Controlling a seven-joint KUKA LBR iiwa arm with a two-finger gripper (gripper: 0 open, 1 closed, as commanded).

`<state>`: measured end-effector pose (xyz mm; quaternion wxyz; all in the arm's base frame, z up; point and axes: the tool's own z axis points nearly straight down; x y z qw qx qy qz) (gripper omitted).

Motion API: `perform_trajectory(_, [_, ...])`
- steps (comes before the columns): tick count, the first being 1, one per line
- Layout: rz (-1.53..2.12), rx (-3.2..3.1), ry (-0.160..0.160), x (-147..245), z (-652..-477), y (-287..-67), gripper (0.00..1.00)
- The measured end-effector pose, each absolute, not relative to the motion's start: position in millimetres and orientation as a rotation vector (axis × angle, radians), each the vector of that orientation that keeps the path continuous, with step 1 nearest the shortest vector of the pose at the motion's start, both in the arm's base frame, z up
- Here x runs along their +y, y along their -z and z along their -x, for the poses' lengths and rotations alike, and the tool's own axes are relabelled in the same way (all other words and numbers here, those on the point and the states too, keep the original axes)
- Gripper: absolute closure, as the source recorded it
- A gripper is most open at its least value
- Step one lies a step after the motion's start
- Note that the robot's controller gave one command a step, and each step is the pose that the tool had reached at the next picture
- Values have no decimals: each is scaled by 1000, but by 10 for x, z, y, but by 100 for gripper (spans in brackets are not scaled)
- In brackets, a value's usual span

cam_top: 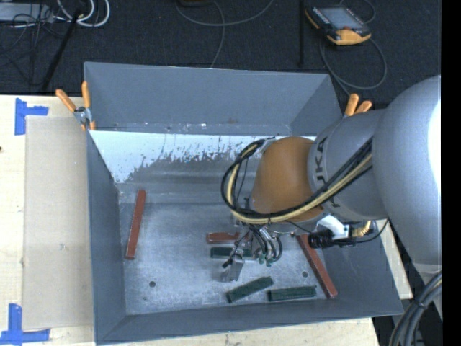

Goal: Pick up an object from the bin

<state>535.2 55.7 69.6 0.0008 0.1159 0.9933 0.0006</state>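
— Item one, the gripper (236, 259). Where do you have it?
— Low over the middle of the grey bin (108, 265) floor, under the orange wrist cover (284, 175). Grip wide or narrow: cannot tell from where I stand.
— Nearest pieces?
— Two. Short dark green bar (220, 251), flat on the floor just left of the gripper; touching or not, I cannot tell. Short reddish-brown bar (220, 237), just behind the green one and roughly parallel.
— Remaining stock?
— Left reddish-brown stick (135, 224), flat near the left wall. Right reddish-brown stick (318, 265), slanted, right of the gripper. Two dark green bars near the front wall, close together: tilted green bar (249, 289), level green bar (292, 293).
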Motion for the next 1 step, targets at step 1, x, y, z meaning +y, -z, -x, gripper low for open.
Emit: perform_trajectory(1, [-366, 3117, -1, 551, -5362, -712, 100])
